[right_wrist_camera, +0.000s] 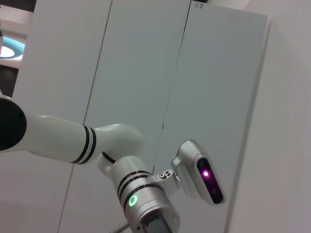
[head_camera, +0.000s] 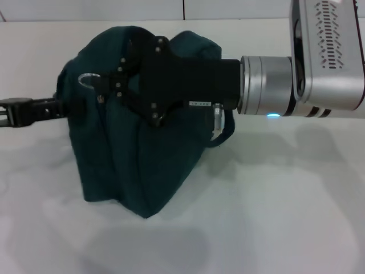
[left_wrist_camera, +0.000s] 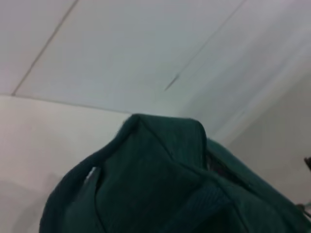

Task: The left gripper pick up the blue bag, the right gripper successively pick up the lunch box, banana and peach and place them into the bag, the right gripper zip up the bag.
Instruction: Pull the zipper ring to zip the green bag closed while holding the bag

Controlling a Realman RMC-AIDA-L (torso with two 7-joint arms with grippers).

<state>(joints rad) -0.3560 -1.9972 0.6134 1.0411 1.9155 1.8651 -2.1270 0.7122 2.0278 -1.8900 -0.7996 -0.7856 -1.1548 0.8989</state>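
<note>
The blue bag (head_camera: pixel 142 165) stands upright in the middle of the white table, its top drawn closed. Its silver ring zipper pull (head_camera: pixel 88 80) shows at the bag's upper left end. My right gripper (head_camera: pixel 109 84) reaches in from the right over the bag's top, fingers drawn together at the ring's edge. At the bag's left side is my left gripper (head_camera: pixel 17 111), its tip lost against the fabric. The lower part of the left wrist view is filled by the bag (left_wrist_camera: pixel 160 184) close up. Lunch box, banana and peach are out of view.
The white table (head_camera: pixel 285 200) spreads around the bag, and a bag handle loop (head_camera: pixel 225 131) hangs under my right wrist. White cabinet panels (right_wrist_camera: pixel 218 97) and a white robot arm (right_wrist_camera: pixel 73 141) fill the right wrist view.
</note>
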